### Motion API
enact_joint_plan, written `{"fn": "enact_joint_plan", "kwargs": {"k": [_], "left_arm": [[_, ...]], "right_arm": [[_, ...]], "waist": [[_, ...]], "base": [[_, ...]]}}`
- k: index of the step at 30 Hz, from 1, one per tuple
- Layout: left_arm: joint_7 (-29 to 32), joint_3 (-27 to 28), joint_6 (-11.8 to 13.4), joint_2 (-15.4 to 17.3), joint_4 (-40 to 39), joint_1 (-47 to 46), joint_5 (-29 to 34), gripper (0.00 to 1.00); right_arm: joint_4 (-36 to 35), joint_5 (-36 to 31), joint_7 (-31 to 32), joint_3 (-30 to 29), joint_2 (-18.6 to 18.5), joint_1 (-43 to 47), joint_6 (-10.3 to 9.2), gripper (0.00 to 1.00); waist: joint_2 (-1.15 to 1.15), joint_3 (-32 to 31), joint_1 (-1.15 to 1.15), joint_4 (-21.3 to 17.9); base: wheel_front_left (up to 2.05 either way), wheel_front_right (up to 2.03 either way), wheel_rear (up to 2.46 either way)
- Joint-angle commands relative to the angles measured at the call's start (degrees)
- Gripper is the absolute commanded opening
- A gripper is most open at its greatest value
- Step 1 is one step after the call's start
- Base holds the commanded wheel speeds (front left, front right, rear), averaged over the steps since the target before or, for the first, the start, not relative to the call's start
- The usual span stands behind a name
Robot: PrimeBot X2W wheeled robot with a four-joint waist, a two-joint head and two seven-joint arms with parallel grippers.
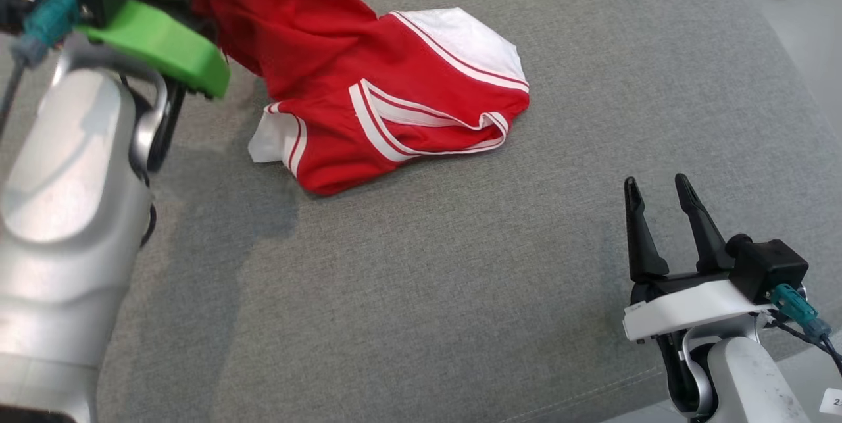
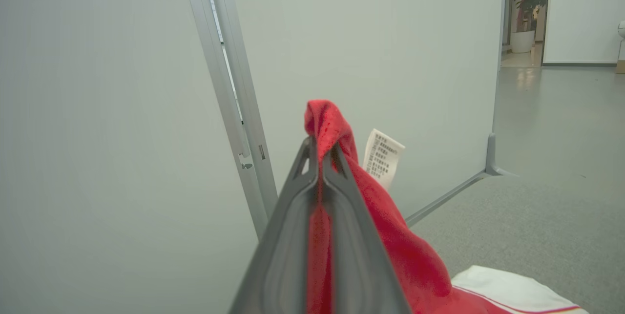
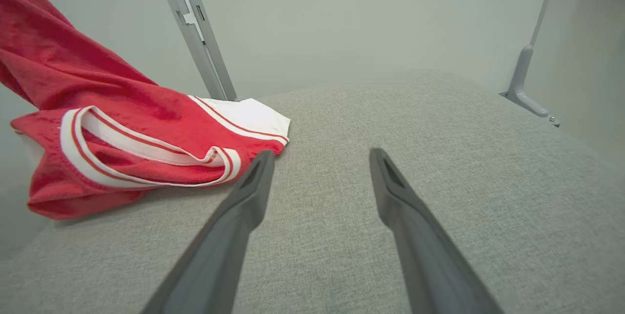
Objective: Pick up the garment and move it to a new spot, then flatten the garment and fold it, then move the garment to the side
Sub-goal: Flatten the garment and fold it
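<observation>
Where the garment point(image 1: 368, 100) lay: far left on the grey cushion point(image 1: 460, 291), one end raised off it.
Left gripper point(image 2: 322, 150): clenched on a red fold beside the care label point(image 2: 383, 157).
Right gripper point(image 1: 656, 181): near right, fingers spread, empty.
Handling: looked light and limp, likely to droop; a striped hem corner seemed the best second hold.

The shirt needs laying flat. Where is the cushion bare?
Bare: the cushion from the garment to the right gripper, and the stretch right of the garment. Crowded: upper left, where the left gripper pinches the garment.
</observation>
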Motion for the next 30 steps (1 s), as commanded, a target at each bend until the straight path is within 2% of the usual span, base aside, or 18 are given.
{"fn": "enact_joint_plan", "kwargs": {"k": [1,5,6,10,14,19,20,21,22,23,30], "left_arm": [[-0.4,0.1,1.0,0.9,-2.1,4.3,0.0,0.00],[-0.8,1.0,5.0,2.7,-12.4,17.7,-1.4,0.00],[-0.9,1.3,7.2,3.2,-16.7,24.8,-2.4,0.00],[-1.2,1.9,10.7,1.9,-22.3,36.9,-4.9,0.00],[-1.5,2.7,12.3,0.1,-23.9,44.0,-6.2,0.00],[-1.8,4.2,10.7,-2.8,-21.6,47.8,-7.4,0.00],[-1.8,4.4,10.2,-3.3,-20.7,48.3,-7.5,0.13],[-1.8,4.9,9.8,-4.1,-20.2,48.8,-7.7,0.51],[-1.8,4.9,9.8,-4.1,-20.2,48.8,-7.7,0.51],[-1.8,5.3,9.5,-4.6,-19.8,49.0,-7.6,1.00],[-1.8,10.4,8.6,-8.2,-22.1,50.6,-3.3,1.00]], "right_arm": [[-0.5,0.0,0.2,-0.2,-0.1,0.7,0.00,1.00],[-1.4,-0.3,0.9,-1.1,-0.2,1.1,-0.01,1.00],[-2.0,-0.5,1.5,-1.1,-0.4,1.2,0.00,1.00],[-3.0,-0.7,2.4,-1.2,-1.0,0.8,-0.01,1.00],[-3.7,-0.7,3.5,-1.2,-1.6,0.7,-0.01,1.00],[-4.4,-0.7,4.6,-1.3,-2.1,0.9,-0.01,1.00],[-4.4,-0.7,4.8,-1.3,-2.1,1.0,-0.01,1.00],[-4.5,-0.7,4.9,-1.3,-2.2,1.0,-0.01,1.00],[-4.5,-0.7,4.9,-1.3,-2.2,1.0,-0.01,1.00],[-4.6,-0.6,5.0,-1.3,-2.2,1.1,-0.01,1.00],[-5.5,-0.4,5.6,-2.7,-2.3,1.7,0.00,1.00]], "waist": [[0.00,-0.7,0.00,2.0],[0.00,-0.6,0.00,4.7],[0.00,-0.4,0.00,6.0],[0.00,-0.1,0.00,8.3],[0.00,-0.1,0.00,10.1],[0.00,-0.4,0.00,11.4],[0.00,-0.5,0.00,11.5],[0.00,-0.6,0.00,11.6],[0.00,-0.6,0.00,11.6],[0.00,-0.7,0.00,11.7],[0.00,-1.9,0.00,12.0]], "base": [[0.00,0.00,0.00],[0.00,0.00,0.00],[0.00,0.00,0.00],[0.00,0.00,0.00],[0.00,0.00,0.00],[0.00,0.00,0.00],[0.00,0.00,0.00],[0.00,0.00,0.00],[0.00,0.00,0.00],[0.00,0.00,0.00],[0.00,0.00,0.00]]}}
